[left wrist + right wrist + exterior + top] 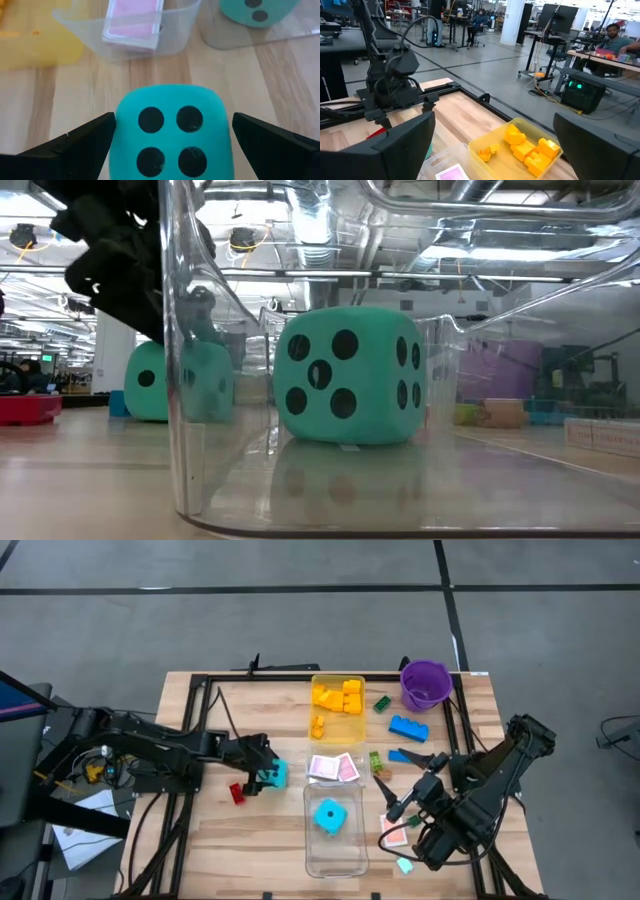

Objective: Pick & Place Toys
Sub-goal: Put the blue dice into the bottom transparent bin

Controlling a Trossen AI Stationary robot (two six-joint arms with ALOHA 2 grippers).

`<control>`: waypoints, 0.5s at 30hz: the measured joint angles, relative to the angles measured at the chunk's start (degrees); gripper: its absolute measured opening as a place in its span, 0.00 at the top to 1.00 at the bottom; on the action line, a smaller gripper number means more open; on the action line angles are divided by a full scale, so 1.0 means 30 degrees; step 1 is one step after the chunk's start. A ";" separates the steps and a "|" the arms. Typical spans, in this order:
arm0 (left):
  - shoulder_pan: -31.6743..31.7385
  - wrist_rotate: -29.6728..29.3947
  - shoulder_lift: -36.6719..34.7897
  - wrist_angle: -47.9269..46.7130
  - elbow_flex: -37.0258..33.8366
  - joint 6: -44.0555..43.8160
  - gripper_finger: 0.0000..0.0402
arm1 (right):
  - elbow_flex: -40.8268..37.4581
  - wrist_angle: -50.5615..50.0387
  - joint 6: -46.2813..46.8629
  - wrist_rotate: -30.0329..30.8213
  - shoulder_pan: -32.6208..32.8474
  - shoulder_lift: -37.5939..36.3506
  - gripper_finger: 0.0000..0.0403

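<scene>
Left claw (170, 142) stands wide open around a cyan die (171, 132), its fingers (82, 137) on either side with gaps showing, the four-dot face turned to the wrist camera. That die sits on the tabletop (250, 840) just left of the clear tray (335, 862), where a second die (331, 816) rests. A red brick (237, 794) lies beside the left claw. Pink cards (333, 768) fill a small clear tray, and yellow bricks (340, 696) sit in the yellow tray. Right claw (395, 808) hangs wide open and empty near the table's right side, close to a blue brick (408, 727) and the purple bucket (425, 684).
</scene>
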 joint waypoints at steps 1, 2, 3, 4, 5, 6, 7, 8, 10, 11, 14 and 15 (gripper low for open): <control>0.0096 -0.0004 0.0151 0.0209 0.0011 0.0145 0.00 | 0.0000 0.0000 0.0000 -0.0071 0.0000 0.0000 0.01; 0.0173 -0.0004 0.0269 0.0335 0.0011 0.0232 0.00 | 0.0000 0.0000 0.0000 -0.0128 0.0000 0.0000 0.01; 0.0272 -0.0005 0.0384 0.0463 0.0012 0.0244 0.00 | 0.0000 0.0000 0.0000 -0.0169 0.0000 0.0000 0.01; 0.0391 -0.0004 0.0458 0.0515 0.0018 0.0257 0.00 | 0.0000 0.0000 0.0000 -0.0215 0.0000 0.0000 0.01; 0.0508 0.0025 0.0538 0.0485 0.0018 0.0257 0.00 | 0.0000 0.0000 -0.0007 -0.0230 0.0000 0.0000 0.01; 0.0648 0.0135 0.0666 0.0511 0.0033 0.0287 0.00 | 0.0000 0.0000 -0.0007 -0.0229 0.0000 0.0000 0.01; 0.0801 0.0285 0.0742 0.0486 0.0033 0.0286 0.00 | 0.0000 0.0000 -0.0021 -0.0229 0.0000 0.0000 0.01; 0.0884 0.0437 0.0831 0.0426 0.0039 0.0259 0.00 | 0.0000 0.0000 -0.0053 -0.0235 0.0000 0.0000 0.01; 0.0910 0.0463 0.0946 0.0452 0.0062 0.0164 0.00 | 0.0000 0.0000 -0.0051 -0.0248 0.0000 0.0000 0.01; 0.0894 0.0563 0.0925 0.0402 0.0060 0.0158 0.00 | 0.0000 0.0000 -0.0051 -0.0259 0.0000 0.0000 0.01; 0.0599 0.0735 0.0492 0.0156 0.0023 0.0064 0.00 | 0.0000 0.0000 -0.0051 -0.0266 0.0000 0.0007 0.01; 0.0466 0.0818 0.0267 0.0109 0.0009 0.0027 0.00 | 0.0000 0.0000 -0.0051 -0.0266 0.0000 0.0007 0.01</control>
